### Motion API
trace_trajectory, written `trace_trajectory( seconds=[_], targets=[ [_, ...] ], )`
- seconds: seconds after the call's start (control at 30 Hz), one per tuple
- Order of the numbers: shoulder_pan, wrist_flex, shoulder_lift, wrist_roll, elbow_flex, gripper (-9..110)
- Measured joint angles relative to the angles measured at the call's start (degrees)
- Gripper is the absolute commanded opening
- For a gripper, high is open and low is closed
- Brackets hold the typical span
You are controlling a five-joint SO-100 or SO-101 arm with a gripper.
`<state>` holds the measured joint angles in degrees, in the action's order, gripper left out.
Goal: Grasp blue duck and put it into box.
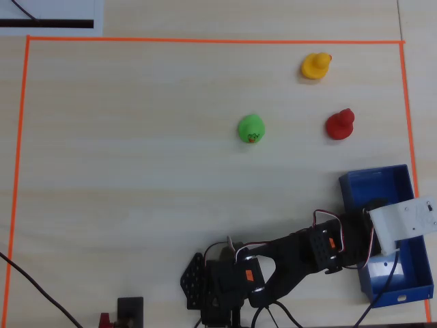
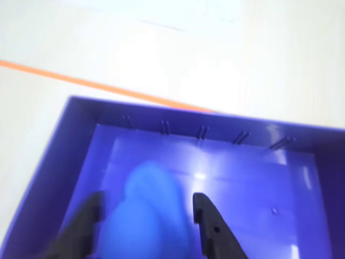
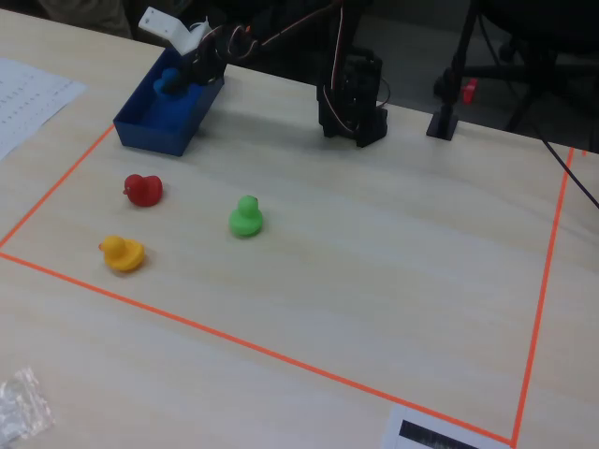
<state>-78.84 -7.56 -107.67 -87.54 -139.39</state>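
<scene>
The blue duck (image 2: 143, 216) shows blurred in the wrist view, low over the floor of the blue box (image 2: 178, 127), between my two black fingers. My gripper (image 2: 145, 202) is open: the jaws stand partly open, and a thin gap shows beside the right finger (image 2: 207, 221). In the fixed view the duck (image 3: 169, 82) sits inside the box (image 3: 154, 133) at the far left, just under the gripper (image 3: 194, 65). In the overhead view the box (image 1: 382, 184) is at the lower right. There the white wrist housing (image 1: 403, 225) hides the gripper and the duck.
A green duck (image 1: 250, 128), a red duck (image 1: 339, 124) and a yellow duck (image 1: 315, 65) stand on the wooden table inside an orange tape frame (image 1: 205, 41). The arm's base (image 1: 218, 283) is at the lower middle with cables.
</scene>
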Motion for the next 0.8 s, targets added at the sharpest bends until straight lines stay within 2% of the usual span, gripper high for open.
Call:
trace_trajectory(
  seconds=[0.2,0.4,0.6,0.8],
  targets=[
    [1.58,0.00,0.00,3.78,0.97,32],
    [9.76,12.66,-8.70,11.87,7.21,2],
    [29.53,35.42,-24.17,19.95,7.12,0],
    [57.83,55.11,-45.53,26.10,-4.04,0]
  ],
)
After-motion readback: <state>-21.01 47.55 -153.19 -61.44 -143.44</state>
